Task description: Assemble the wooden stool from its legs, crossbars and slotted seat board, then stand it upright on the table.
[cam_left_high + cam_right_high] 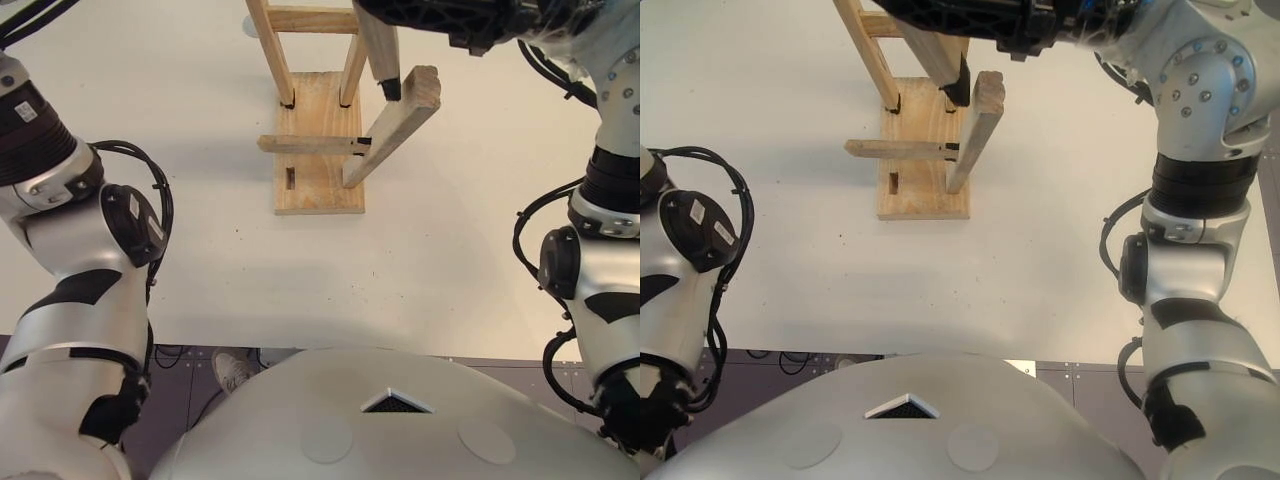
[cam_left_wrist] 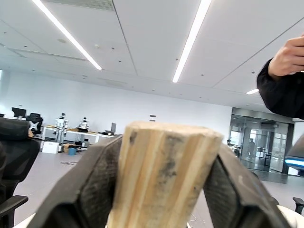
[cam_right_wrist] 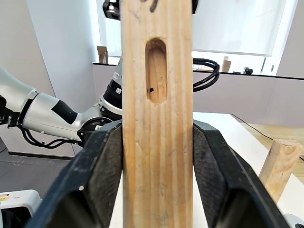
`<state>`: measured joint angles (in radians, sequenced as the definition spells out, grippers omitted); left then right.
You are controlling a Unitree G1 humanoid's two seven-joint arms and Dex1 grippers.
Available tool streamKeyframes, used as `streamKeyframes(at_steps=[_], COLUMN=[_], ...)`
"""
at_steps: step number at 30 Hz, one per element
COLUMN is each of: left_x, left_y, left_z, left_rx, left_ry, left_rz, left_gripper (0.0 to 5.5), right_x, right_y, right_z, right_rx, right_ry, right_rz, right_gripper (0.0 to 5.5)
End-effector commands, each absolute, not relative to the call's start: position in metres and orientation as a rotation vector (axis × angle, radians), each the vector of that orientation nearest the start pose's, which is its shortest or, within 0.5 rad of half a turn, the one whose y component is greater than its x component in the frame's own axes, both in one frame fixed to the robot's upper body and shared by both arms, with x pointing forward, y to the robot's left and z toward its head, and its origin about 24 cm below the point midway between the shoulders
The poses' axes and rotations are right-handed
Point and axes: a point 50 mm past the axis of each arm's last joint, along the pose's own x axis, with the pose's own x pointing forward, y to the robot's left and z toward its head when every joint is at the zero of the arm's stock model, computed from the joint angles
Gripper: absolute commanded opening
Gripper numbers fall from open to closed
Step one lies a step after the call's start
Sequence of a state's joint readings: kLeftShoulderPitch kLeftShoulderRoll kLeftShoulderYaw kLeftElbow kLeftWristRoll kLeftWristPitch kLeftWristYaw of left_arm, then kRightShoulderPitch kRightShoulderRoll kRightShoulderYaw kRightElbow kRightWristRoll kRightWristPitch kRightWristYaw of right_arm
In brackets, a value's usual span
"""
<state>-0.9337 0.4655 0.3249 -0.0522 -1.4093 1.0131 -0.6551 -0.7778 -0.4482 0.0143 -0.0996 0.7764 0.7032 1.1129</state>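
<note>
The slotted seat board lies flat on the table. Two legs joined by a crossbar stand in its far slots. A third leg leans in the near right slot, with a crossbar sticking out to the left. My right gripper is shut on a fourth leg, held above the board's far right part. The right wrist view has that slotted leg between the fingers. My left gripper is shut on the end of a wooden leg.
The white table stretches wide around the board, its near edge close to my body. A small open slot shows in the board's near left corner. The leaning leg's top stands close beside the held leg.
</note>
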Motion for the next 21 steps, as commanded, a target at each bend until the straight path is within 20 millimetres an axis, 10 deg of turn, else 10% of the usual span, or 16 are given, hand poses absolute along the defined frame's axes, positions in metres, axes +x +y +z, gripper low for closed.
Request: streamKeyframes(at_steps=[1,7,15,21], left_x=[0.268,0.278,0.287,0.29], left_y=[0.143,0.149,0.189,0.212], left_z=[0.319,0.321,0.34,0.31], left_rx=[-0.537,-0.531,-0.361,-0.246], left_ry=[-0.285,-0.344,-0.428,-0.369], left_rz=[-1.55,-1.461,-1.273,-1.149], left_gripper=[2.38,2.32,2.03,2.02], right_x=[0.285,0.296,0.295,0.277], right_y=[-0.109,-0.111,-0.119,-0.142], right_z=[0.243,0.249,0.237,0.226], right_rx=[0.028,0.043,-0.019,-0.057], right_ry=[-0.127,-0.14,0.027,0.207], right_rz=[1.6,1.532,1.532,1.584], right_gripper=[2.01,2.01,3.5,3.57])
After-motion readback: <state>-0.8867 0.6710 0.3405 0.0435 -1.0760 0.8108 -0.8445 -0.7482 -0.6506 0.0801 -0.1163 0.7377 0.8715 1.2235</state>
